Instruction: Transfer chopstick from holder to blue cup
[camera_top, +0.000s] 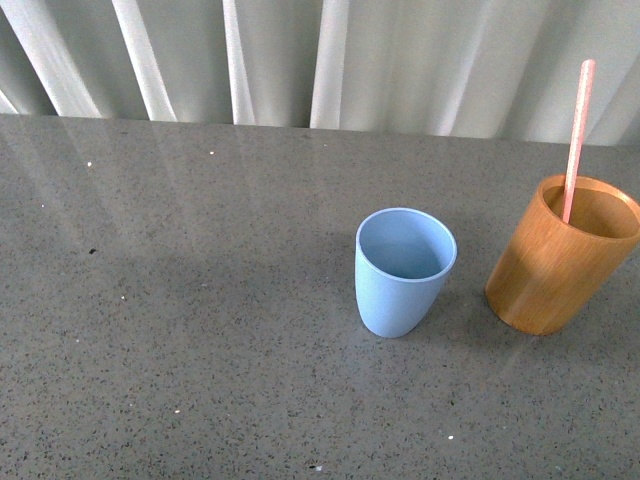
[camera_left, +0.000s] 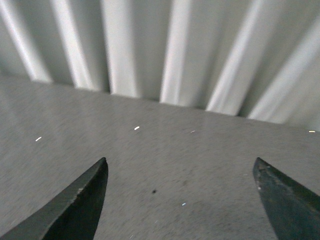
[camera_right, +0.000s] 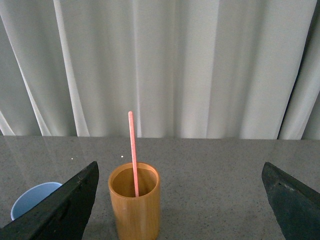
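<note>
Alignment between claw and stick is what the coming reach turns on. The chopstick (camera_top: 576, 140) stands in the holder (camera_top: 560, 260) at the right edge of the front view. Its lower end is inside the cup, and its pale top rises into the upper right corner against the curtain (camera_top: 400, 60). Its long axis is close to vertical with a slight lean, so a grasp would likely come from the side, on the bare length above the rim.

The blue cup (camera_top: 403, 272) sits empty just right of the frame's centre. It is near the holder but clearly apart from it, on the speckled grey table (camera_top: 200, 300).

The right gripper (camera_right: 179, 164) is spread wide and holds nothing. In its wrist view the holder and chopstick lie straight ahead, between the two dark fingers. They are off the midline, closer to the finger on the blue cup's side. Judging from that, the claw needs a small sideways correction before it advances and closes.

The left gripper (camera_left: 180, 160) is also spread wide and empty. Its camera shows only bare table and curtain, with no task object ahead.

The right arm looks the better placed of the two, since the holder is on its side. Neither arm appears in the front view.
</note>
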